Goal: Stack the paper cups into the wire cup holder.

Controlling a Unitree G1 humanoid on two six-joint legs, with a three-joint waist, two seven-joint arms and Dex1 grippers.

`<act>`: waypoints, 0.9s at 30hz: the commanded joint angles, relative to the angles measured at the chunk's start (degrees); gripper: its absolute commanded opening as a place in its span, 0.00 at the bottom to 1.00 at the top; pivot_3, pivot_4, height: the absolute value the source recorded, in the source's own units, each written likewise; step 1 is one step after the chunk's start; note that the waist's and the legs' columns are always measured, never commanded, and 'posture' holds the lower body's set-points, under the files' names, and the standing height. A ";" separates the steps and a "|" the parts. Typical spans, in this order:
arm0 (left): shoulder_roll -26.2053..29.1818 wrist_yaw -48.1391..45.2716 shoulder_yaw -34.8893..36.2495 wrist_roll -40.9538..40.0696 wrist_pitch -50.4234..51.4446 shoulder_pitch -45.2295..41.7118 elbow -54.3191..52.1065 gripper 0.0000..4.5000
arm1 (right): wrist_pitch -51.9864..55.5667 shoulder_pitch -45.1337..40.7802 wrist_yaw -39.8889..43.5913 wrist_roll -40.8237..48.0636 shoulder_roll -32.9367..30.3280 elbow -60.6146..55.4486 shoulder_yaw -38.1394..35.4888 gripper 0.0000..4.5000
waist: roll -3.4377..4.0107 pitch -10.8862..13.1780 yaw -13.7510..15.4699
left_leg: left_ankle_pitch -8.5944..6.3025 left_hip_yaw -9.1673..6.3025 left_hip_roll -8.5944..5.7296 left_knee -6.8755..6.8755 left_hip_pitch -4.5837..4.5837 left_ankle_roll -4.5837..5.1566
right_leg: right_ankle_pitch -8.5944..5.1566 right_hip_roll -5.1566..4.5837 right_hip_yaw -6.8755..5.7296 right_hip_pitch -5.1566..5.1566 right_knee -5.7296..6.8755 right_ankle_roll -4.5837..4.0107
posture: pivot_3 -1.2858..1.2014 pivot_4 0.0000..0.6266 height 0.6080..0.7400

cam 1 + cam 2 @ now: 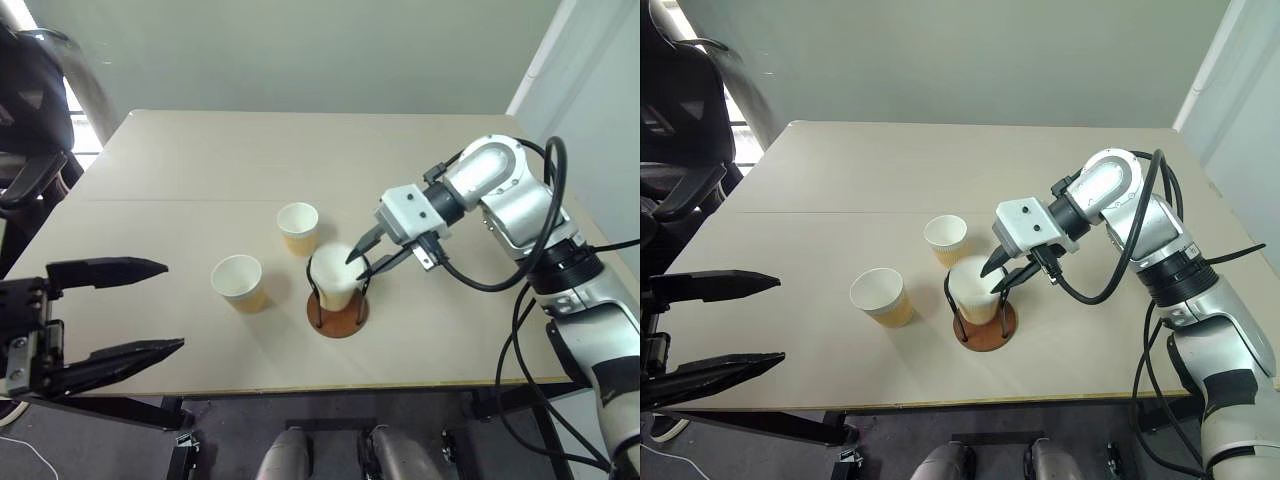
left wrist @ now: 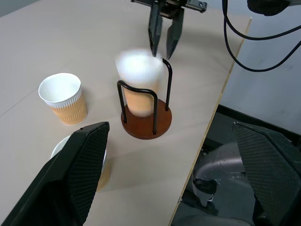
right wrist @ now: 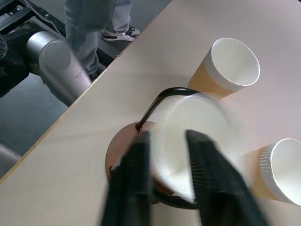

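Overhead, the head views show a pale tan table (image 1: 200,170) with the wire cup holder (image 1: 337,305) just right of centre, low in the frame, and one paper cup (image 1: 335,275) standing between its black loops. The left wrist view shows that cup blurred, with its base apparently just above the wooden disc, a detail hidden from the head views. The right wrist view alone shows a person's legs (image 3: 96,23) beyond the table edge at its upper left. Two more paper cups stand upright on the table, one (image 1: 298,229) just above and left of the holder, the other (image 1: 239,283) left of it. Grey-green walls back the table; a dark chair (image 1: 30,110) sits at far left. The right gripper (image 1: 378,255) reaches in from the right, angled down, fingers slightly parted at the cup's rim; whether they touch it is unclear. The left gripper (image 1: 140,308) hovers at lower left, fingers wide, holding nothing.
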 commanded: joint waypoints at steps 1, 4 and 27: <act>0.54 0.15 1.07 0.22 -0.82 -0.12 0.12 1.00 | -0.75 -0.79 0.22 -0.41 -0.03 -0.75 -0.81 0.55 | 0.00 0.00 0.00 | 0.00 0.00 0.00 0.00 0.00 0.00 | 0.00 0.00 0.00 0.00 0.00 0.00 | 0.52 0.24 1.00; 0.79 -0.39 0.58 1.38 -1.30 0.22 0.39 1.00 | -1.18 -1.23 0.22 -1.02 -0.07 -0.04 -1.46 0.78 | 0.00 0.00 0.00 | 0.00 0.00 0.00 0.00 0.00 0.00 | 0.00 0.00 0.00 0.00 0.00 0.00 | 0.52 0.24 1.00; 6.56 -6.21 -60.80 37.98 -39.13 -30.86 24.79 1.00 | 19.90 7.15 -2.46 13.76 -22.49 -8.67 -26.69 1.00 | 0.05 0.03 0.90 | -0.24 -0.03 -0.01 -0.07 -0.05 -0.38 | 0.05 0.01 -0.02 -0.12 0.08 0.08 | 0.52 0.24 1.00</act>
